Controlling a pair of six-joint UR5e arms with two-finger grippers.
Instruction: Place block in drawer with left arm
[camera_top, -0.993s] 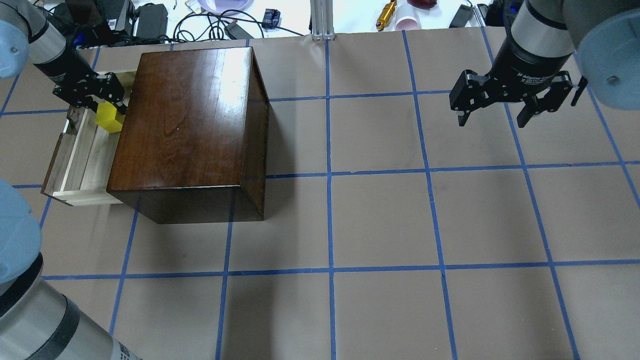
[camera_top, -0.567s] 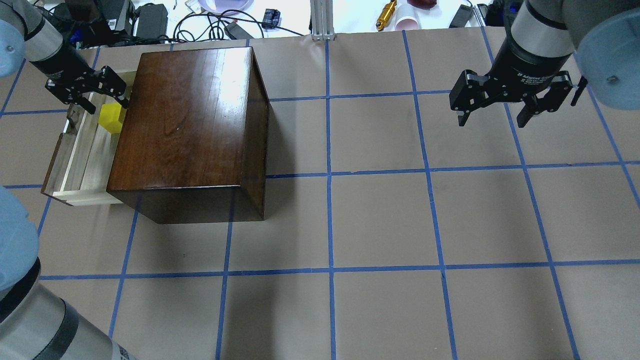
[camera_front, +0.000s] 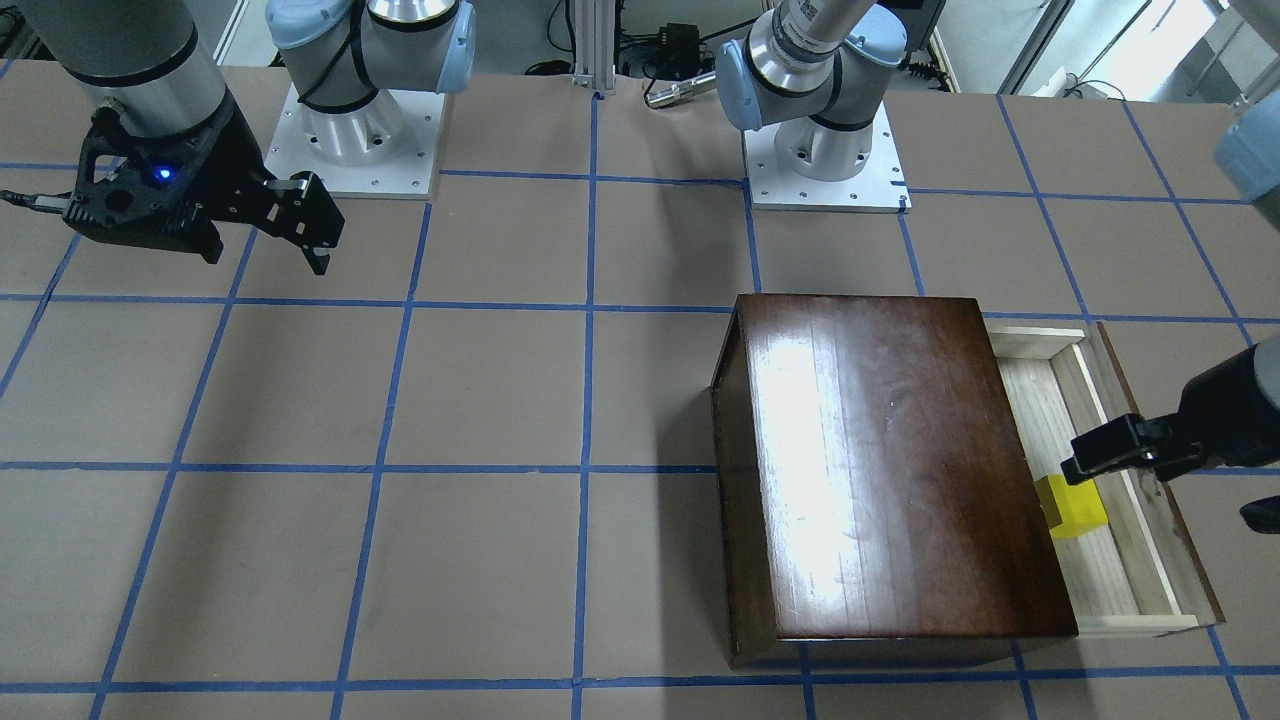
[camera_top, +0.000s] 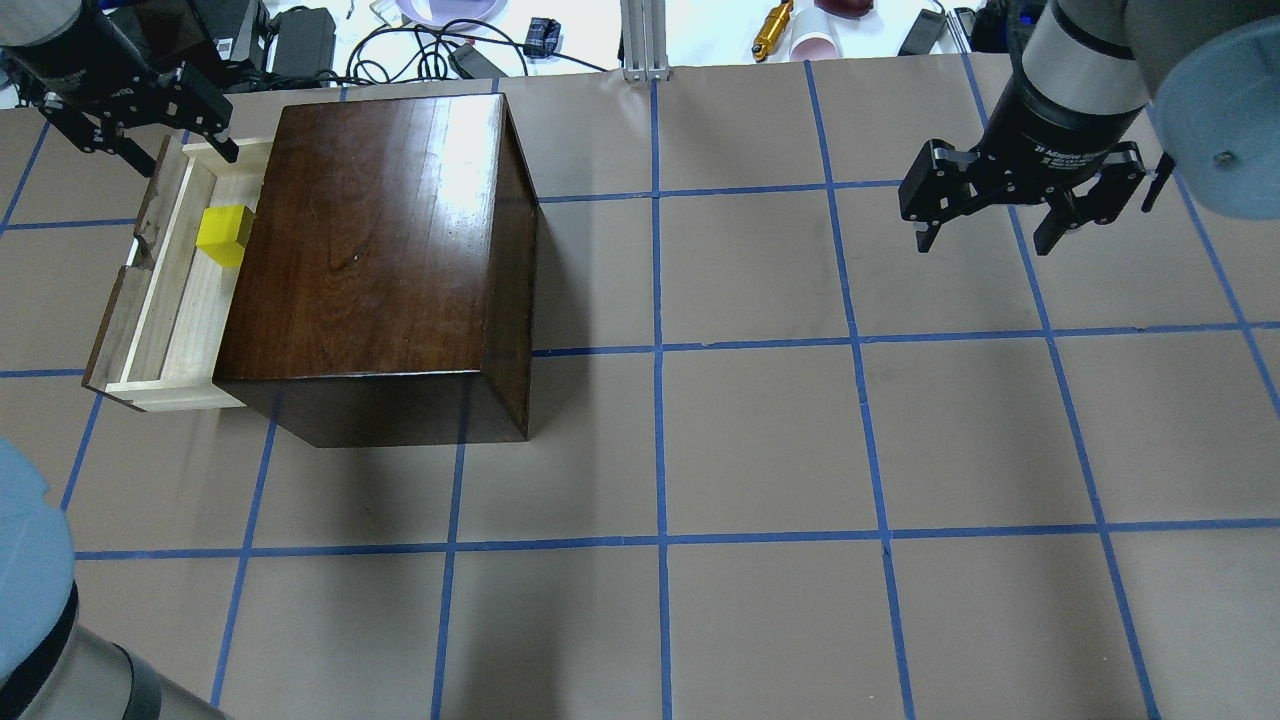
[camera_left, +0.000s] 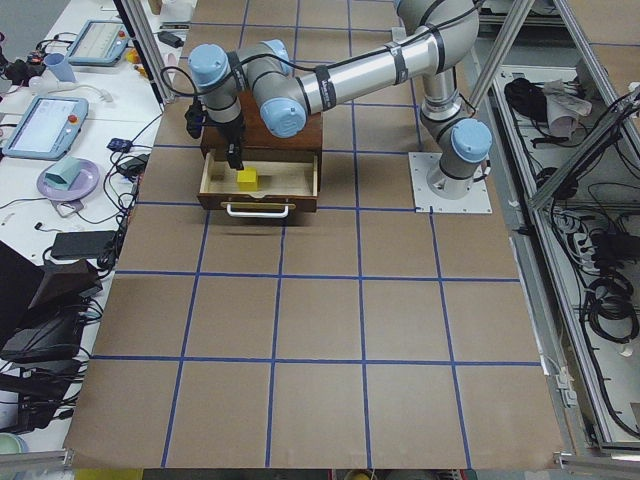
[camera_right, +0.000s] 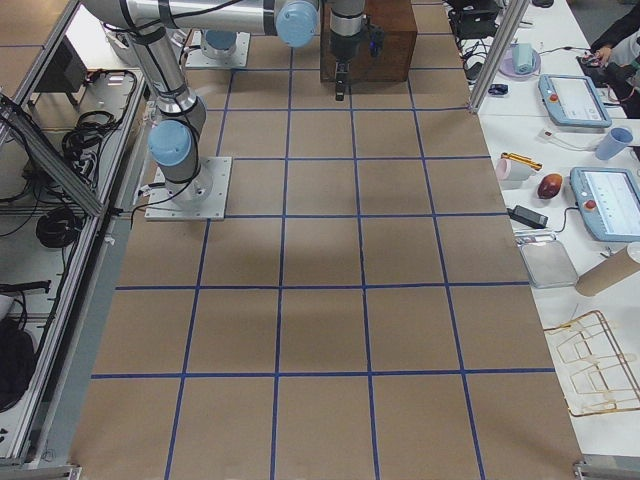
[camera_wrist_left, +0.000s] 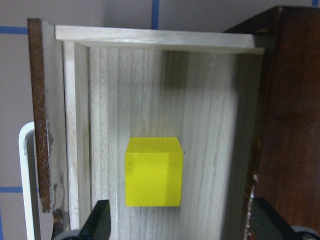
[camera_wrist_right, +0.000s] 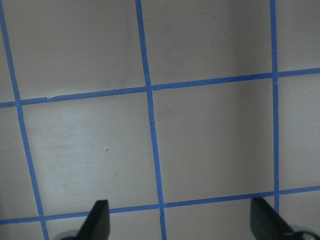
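Left gripper (camera_top: 185, 160) has released and risen clear, jaws wide and empty. Yellow block (camera_top: 223, 235) rests loose on the open drawer (camera_top: 180, 320) floor, close beside the wooden box (camera_top: 380, 240). Placement judged done. Right gripper (camera_top: 985, 240) hangs spread, well apart.

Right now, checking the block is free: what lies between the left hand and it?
Nothing. In the left wrist view, only bare drawer floor separates the open left hand from the block.

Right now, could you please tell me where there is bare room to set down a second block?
The drawer floor is bare from the block to its robot-side end wall. The table is bare from the wooden box across to the right claw. It is clear around the block, below the open left claw.
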